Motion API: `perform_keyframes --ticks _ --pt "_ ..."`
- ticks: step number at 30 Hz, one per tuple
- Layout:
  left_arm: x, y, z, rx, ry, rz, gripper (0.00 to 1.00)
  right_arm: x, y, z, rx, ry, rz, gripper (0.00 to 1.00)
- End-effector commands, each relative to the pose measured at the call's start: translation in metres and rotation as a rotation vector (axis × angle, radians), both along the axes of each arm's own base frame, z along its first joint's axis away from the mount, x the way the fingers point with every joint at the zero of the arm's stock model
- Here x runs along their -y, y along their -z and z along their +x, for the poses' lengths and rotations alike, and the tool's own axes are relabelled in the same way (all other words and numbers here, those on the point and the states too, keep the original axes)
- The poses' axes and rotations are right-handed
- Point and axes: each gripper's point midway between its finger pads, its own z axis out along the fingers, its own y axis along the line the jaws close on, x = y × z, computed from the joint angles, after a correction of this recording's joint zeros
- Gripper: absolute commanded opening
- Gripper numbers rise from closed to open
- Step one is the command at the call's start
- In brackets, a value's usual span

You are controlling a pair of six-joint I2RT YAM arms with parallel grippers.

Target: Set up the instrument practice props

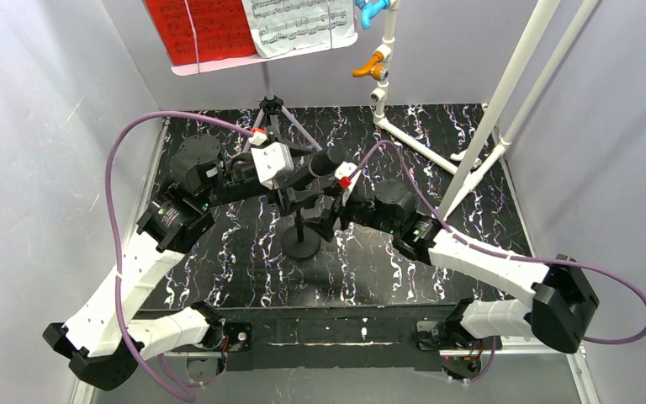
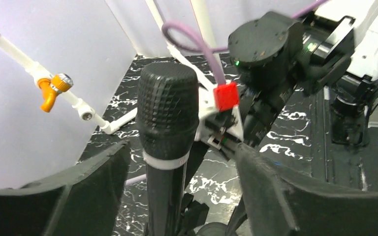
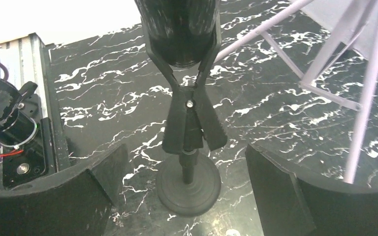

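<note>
The black microphone (image 1: 326, 160) sits in the clip of its round-based black stand (image 1: 303, 246) at the middle of the mat. My left gripper (image 1: 303, 172) is open, with the microphone (image 2: 167, 108) standing between its fingers (image 2: 78, 191) and a gap showing on each side. My right gripper (image 1: 326, 202) is open around the stand's clip (image 3: 192, 123), above the round base (image 3: 189, 184); its fingers (image 3: 295, 196) touch nothing. The lilac music stand (image 1: 267, 88) stands at the back, holding a red page (image 1: 198, 29) and a white page (image 1: 299, 23).
A white pipe frame (image 1: 505, 101) with an orange tap (image 1: 372, 63) and a blue tap (image 1: 373, 10) fills the back right. Grey walls close in the left, right and back. The music stand's lilac tripod legs (image 3: 325, 73) spread just behind the microphone stand.
</note>
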Motion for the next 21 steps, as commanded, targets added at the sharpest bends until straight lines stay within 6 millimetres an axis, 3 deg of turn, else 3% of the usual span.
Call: perform_keyframes --ticks 1,3,14,21 --pt "-0.011 -0.006 -0.007 -0.041 -0.047 -0.029 0.85 0.026 -0.043 0.006 0.050 0.112 0.008 0.98" --pt "-0.018 -0.013 -0.009 -0.047 -0.076 -0.051 0.97 0.039 -0.049 0.008 0.047 0.166 -0.012 0.98" --pt "-0.066 -0.032 -0.024 -0.112 -0.284 -0.171 0.98 0.105 -0.087 0.012 0.037 0.415 -0.063 0.98" --pt "-0.131 -0.047 -0.020 -0.094 -0.592 -0.342 0.98 0.159 -0.152 0.019 0.069 0.642 -0.027 0.98"
